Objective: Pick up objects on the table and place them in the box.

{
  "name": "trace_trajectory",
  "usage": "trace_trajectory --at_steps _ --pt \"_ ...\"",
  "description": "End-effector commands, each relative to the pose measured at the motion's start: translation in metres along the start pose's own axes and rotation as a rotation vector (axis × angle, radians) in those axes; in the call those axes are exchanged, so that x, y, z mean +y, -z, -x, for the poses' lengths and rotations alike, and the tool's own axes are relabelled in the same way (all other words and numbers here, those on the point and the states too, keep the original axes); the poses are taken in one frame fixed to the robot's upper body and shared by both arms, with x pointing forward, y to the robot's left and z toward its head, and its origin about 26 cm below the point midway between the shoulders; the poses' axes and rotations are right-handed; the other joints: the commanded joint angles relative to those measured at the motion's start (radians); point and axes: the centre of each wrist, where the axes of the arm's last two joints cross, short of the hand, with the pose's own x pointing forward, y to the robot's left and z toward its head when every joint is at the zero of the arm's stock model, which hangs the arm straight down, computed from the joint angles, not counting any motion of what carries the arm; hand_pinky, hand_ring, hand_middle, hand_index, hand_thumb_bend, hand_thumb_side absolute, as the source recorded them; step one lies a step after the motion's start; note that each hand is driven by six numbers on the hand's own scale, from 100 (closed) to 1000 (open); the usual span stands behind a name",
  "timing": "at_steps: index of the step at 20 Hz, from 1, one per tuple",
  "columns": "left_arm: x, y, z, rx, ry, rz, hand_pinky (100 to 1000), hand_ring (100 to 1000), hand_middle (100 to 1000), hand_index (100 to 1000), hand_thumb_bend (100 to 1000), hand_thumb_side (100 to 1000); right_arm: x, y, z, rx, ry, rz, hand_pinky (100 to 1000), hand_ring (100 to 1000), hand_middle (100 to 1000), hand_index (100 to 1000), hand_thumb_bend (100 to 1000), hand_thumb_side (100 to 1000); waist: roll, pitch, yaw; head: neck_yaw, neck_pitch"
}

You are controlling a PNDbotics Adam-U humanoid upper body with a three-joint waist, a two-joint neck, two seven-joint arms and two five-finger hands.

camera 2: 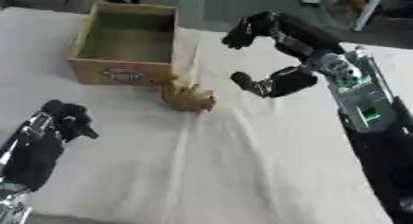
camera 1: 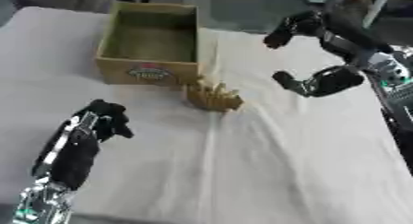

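Two hands, one box, one loose object, all placed relative to the box. Nearest: left hand [camera 1: 103,119], at the lower left, well in front of the box and apart from it, raised over the white-covered worktop [camera 1: 282,172]; fingers curled together, holding nothing. Next: a small tan object [camera 1: 214,97], uneven in outline with upright points, lying on the worktop just beside the box's near right corner; whether it touches the box cannot be told. Next: right hand [camera 2: 266,57], to the right of the box and beyond the tan object, held above the worktop; thumb and fingers spread apart, holding nothing. Farthest: cardboard box [camera 1: 149,71], open-topped, a round label on its near wall, interior bare.
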Motion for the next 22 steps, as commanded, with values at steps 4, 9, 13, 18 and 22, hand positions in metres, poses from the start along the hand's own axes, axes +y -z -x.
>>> trace_trajectory --at_steps 4,9,13,18,22 --pt "0.003 0.001 -0.008 -0.022 0.021 0.001 575 496 511 654 100 734 -0.01 -0.003 -0.003 -0.006 -0.005 0.026 617 643 631 803 218 305 0.007 -0.012 -0.002 -0.002 -0.013" --pt "0.003 0.001 -0.008 -0.023 0.021 0.002 575 496 511 654 100 732 -0.008 -0.003 -0.003 -0.007 0.004 0.026 611 636 625 802 207 300 0.007 -0.014 -0.003 -0.002 -0.018" --pt "0.003 0.001 -0.008 -0.022 0.022 0.002 575 496 511 654 100 732 -0.008 -0.003 -0.003 -0.006 0.006 0.023 611 636 625 801 206 301 0.006 -0.014 -0.003 -0.004 -0.016" --pt "0.002 0.001 -0.007 -0.019 0.018 0.007 575 496 511 654 100 733 0.0 0.01 0.002 -0.031 0.053 -0.023 588 626 619 796 186 283 0.007 -0.016 -0.002 -0.006 -0.012" --pt "0.002 0.0 -0.006 -0.015 0.015 0.007 575 496 511 655 100 734 0.008 0.027 0.012 -0.047 0.103 -0.085 582 629 627 798 188 287 0.008 -0.019 0.004 -0.01 -0.007"
